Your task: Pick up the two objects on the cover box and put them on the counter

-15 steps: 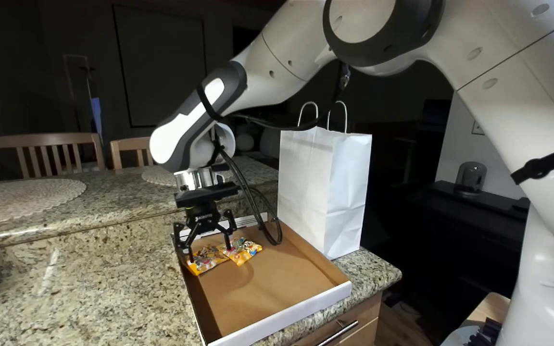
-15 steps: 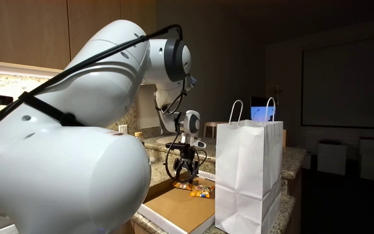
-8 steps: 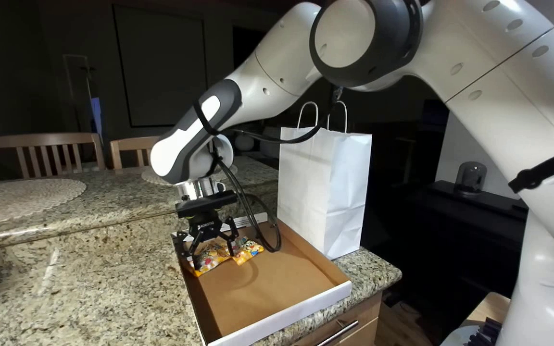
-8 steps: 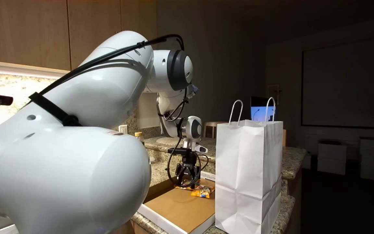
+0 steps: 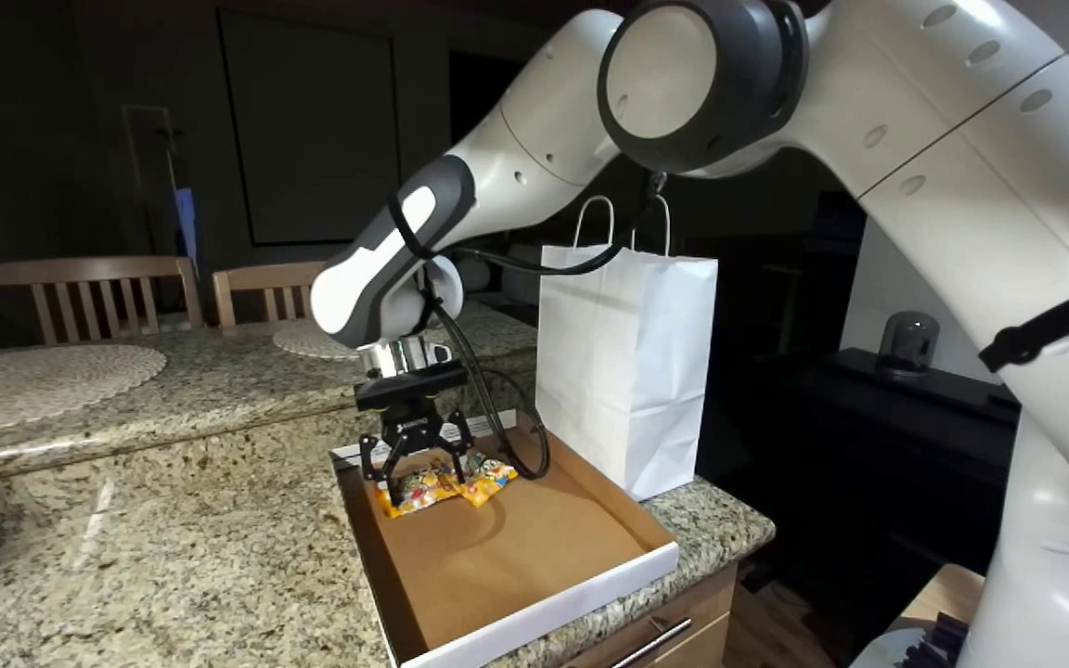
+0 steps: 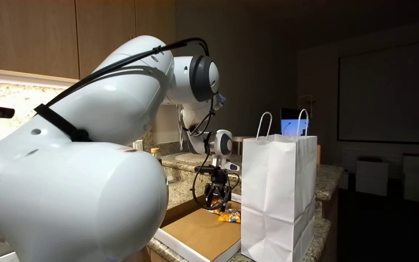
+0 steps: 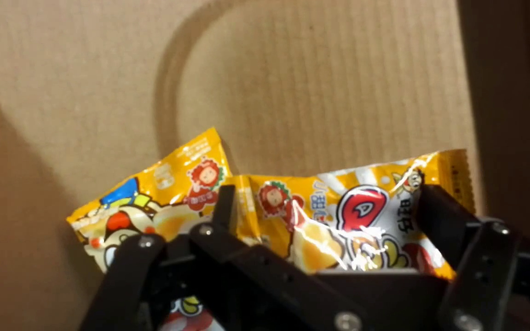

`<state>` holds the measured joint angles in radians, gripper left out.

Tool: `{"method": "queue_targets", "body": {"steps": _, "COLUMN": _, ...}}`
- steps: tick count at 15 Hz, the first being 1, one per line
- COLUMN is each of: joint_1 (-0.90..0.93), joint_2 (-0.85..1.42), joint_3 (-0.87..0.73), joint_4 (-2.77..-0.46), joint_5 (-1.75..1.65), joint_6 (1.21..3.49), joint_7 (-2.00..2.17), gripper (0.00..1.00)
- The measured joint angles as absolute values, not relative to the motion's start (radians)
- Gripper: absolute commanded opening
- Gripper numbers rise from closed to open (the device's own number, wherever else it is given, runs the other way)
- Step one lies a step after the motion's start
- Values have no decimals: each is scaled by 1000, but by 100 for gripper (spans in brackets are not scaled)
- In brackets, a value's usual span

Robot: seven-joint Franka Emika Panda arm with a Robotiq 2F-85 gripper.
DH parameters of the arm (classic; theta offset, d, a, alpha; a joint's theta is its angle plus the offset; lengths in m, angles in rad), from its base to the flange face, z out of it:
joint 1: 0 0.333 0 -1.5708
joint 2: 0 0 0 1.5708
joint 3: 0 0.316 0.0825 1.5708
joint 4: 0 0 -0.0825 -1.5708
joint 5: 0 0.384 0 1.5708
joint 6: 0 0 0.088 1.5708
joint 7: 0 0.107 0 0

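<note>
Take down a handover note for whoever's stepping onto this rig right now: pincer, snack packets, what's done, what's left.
Pincer: open, holding nothing, jaws spread low over one snack packet; whether it touches, I can't tell.
Things: a second snack packet lies right beside that one; both are in the cardboard lid, which sits on the granite counter.
Done: neither packet transferred yet.
Left: lift each packet out of the lid and set both on the counter.

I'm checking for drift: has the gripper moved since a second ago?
Yes: in both exterior views the gripper has shifted toward the white paper bag, which stands where it stood.
</note>
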<state>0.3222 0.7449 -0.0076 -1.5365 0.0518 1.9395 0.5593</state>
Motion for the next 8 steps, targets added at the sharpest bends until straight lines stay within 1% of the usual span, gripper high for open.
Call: {"method": "queue_targets", "body": {"steps": 8, "joint_1": 276, "joint_2": 727, "joint_3": -7, "joint_4": -1537, "joint_5": 68, "joint_6": 1940, "joint_7": 562, "gripper": 100}}
